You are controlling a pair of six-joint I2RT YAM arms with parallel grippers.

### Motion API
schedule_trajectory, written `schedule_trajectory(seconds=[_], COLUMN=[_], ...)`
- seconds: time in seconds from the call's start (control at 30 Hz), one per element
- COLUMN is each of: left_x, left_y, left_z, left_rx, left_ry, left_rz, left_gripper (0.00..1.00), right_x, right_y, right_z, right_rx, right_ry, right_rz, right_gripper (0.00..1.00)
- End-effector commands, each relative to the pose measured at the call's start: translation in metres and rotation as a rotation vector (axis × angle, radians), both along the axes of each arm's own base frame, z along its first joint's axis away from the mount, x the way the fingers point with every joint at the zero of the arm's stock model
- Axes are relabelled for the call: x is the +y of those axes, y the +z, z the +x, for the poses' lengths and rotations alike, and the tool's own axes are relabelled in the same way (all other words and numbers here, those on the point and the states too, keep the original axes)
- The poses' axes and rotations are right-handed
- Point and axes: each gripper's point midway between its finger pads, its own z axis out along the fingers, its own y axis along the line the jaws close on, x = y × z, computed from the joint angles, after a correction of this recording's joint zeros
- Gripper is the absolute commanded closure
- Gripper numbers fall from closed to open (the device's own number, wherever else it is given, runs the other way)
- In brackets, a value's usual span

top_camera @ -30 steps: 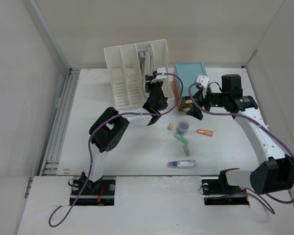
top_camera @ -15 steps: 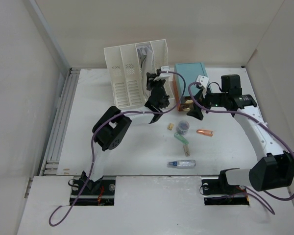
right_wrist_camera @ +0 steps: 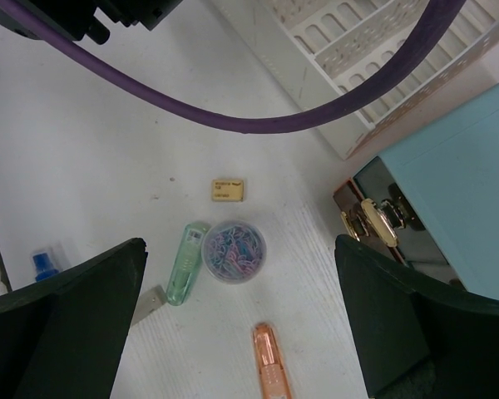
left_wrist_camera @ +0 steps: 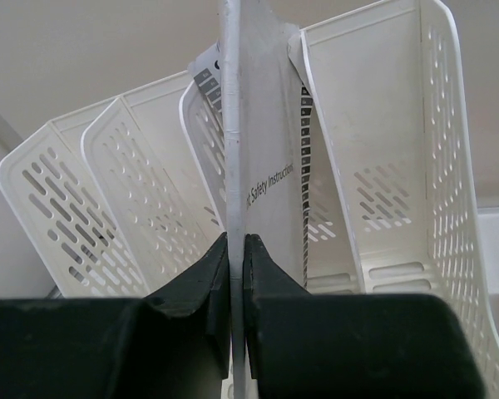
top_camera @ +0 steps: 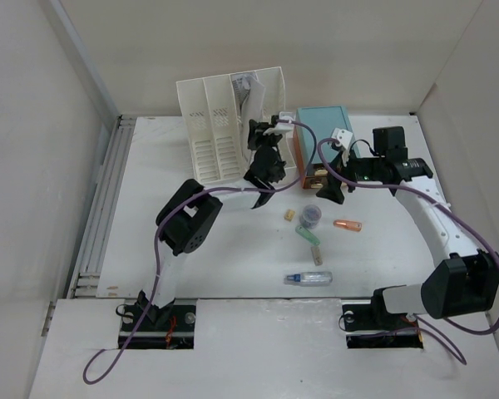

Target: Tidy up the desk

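Top external: desk (top_camera: 233,258) long axis left-right

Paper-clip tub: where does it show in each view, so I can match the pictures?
Top external: paper-clip tub at the middle of the desk, just right of the tan eraser.
Left wrist: not in it; only the file rack and leaflet.
Right wrist: lower centre, beside the green highlighter.
Shared landmark: the white file rack, in all three views.

White desk (top_camera: 233,258), clear tub of paper clips (top_camera: 311,217) mid-desk. Tan eraser (top_camera: 289,214) just left of tub, green highlighter (top_camera: 308,238) just beside on near side, orange pen (top_camera: 347,224) right, blue-capped bottle (top_camera: 308,278) further toward near edge, white file rack (top_camera: 216,133) back-left, teal box (top_camera: 323,125) behind.
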Motion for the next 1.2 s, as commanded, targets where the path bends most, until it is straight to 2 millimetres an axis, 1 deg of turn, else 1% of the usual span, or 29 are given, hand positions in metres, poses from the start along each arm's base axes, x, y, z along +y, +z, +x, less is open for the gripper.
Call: schedule_trajectory(seconds=[0.0,0.03,0.07,0.1,0.13,0.17,0.2,0.27,0.3,0.33,0.4,0.43,0.47,0.5,0.53,0.57,0.6,0.73,0.77,0.87,0.9,0.93,0.97,1.0,1.07,1.1,1.13,1.17], left_x=[0.024,0.023,0.027,0.025,0.026,0.025,0.023,0.022,0.022,0.020,0.020,0.017,0.017,0.017,0.011,0.012,0.007,0.008,0.003,0.007,0.003,0.005,0.002,0.007,0.010,0.012,0.009,0.010], left_y=[0.092,0.088,0.088,0.084,0.085,0.078,0.079,0.072,0.072,0.061,0.058,0.052,0.053,0.053,0.047,0.048,0.048,0.047,0.042,0.038,0.030,0.029,0.028,0.021,0.023,0.021,0.012,0.018], left_z=[-0.013,-0.011,-0.009,-0.007,-0.008,-0.007,-0.007,-0.006,-0.006,-0.006,-0.006,-0.008,-0.009,-0.009,-0.012,-0.013,-0.015,-0.015,-0.016,-0.018,-0.021,-0.022,-0.025,-0.027,-0.028,-0.030,-0.033,-0.034], left_rx=[-0.331,-0.330,-0.334,-0.328,-0.335,-0.331,-0.337,-0.334,-0.337,-0.325,-0.324,-0.309,-0.316,-0.317,-0.308,-0.317,-0.315,-0.317,-0.307,-0.300,-0.285,-0.277,-0.274,-0.253,-0.250,-0.235,-0.213,-0.223], left_ry=[0.000,0.000,0.004,0.004,0.004,0.001,-0.010,-0.015,-0.020,-0.033,-0.041,-0.042,-0.042,-0.042,-0.054,-0.054,-0.063,-0.062,-0.065,-0.056,-0.063,-0.056,-0.059,-0.039,-0.034,-0.029,-0.029,-0.035], left_rz=[-0.263,-0.262,-0.273,-0.267,-0.274,-0.276,-0.281,-0.288,-0.301,-0.315,-0.331,-0.327,-0.334,-0.334,-0.330,-0.338,-0.340,-0.365,-0.373,-0.395,-0.407,-0.416,-0.431,-0.437,-0.479,-0.483,-0.481,-0.505], left_gripper=[1.00,1.00,1.00,1.00,1.00,1.00,1.00,1.00,1.00,1.00,1.00,1.00,1.00,1.00,1.00,1.00,1.00,1.00,1.00,1.00,1.00,1.00,1.00,1.00,1.00,1.00,1.00,1.00], right_x=[0.004,0.004,0.001,0.002,0.002,0.003,0.004,0.004,0.004,0.004,0.005,0.005,0.005,0.005,0.005,0.005,0.005,0.005,0.005,0.004,0.004,0.004,0.004,0.004,0.004,0.005,0.005,0.005], right_y=[0.016,0.017,0.016,0.015,0.014,0.014,0.014,0.013,0.013,0.015,0.011,0.011,0.007,0.010,0.009,0.009,0.006,0.005,0.005,0.004,0.004,0.004,0.004,0.004,0.006,0.007,0.007,0.007], right_z=[0.001,0.004,0.003,-0.001,-0.002,-0.001,-0.003,-0.007,-0.007,-0.008,-0.008,-0.008,-0.009,-0.007,-0.009,-0.009,-0.007,-0.009,-0.009,-0.010,-0.010,-0.011,-0.011,-0.011,-0.011,-0.012,-0.012,-0.012], right_rx=[-0.041,-0.053,-0.045,-0.030,-0.034,-0.044,-0.045,-0.046,-0.053,-0.050,-0.047,-0.048,-0.026,-0.044,-0.035,-0.035,-0.026,-0.025,-0.025,-0.024,-0.031,-0.022,-0.022,-0.029,-0.030,-0.029,-0.037,-0.037], right_ry=[0.041,0.048,0.048,0.056,0.063,0.084,0.098,0.118,0.123,0.123,0.139,0.139,0.138,0.144,0.144,0.144,0.143,0.149,0.149,0.153,0.157,0.157,0.157,0.162,0.162,0.167,0.171,0.172], right_rz=[0.025,0.020,0.021,0.029,0.023,0.021,0.026,0.020,0.017,0.017,0.016,0.016,0.015,0.012,0.012,0.012,0.011,0.007,0.007,0.004,0.001,0.001,0.001,-0.002,-0.002,0.005,0.003,0.003], right_gripper=[0.00,0.00,0.00,0.00,0.00,0.00,0.00,0.00,0.00,0.00,0.00,0.00,0.00,0.00,0.00,0.00,0.00,0.00,0.00,0.00,0.00,0.00,0.00,0.00,0.00,0.00,0.00,0.00])
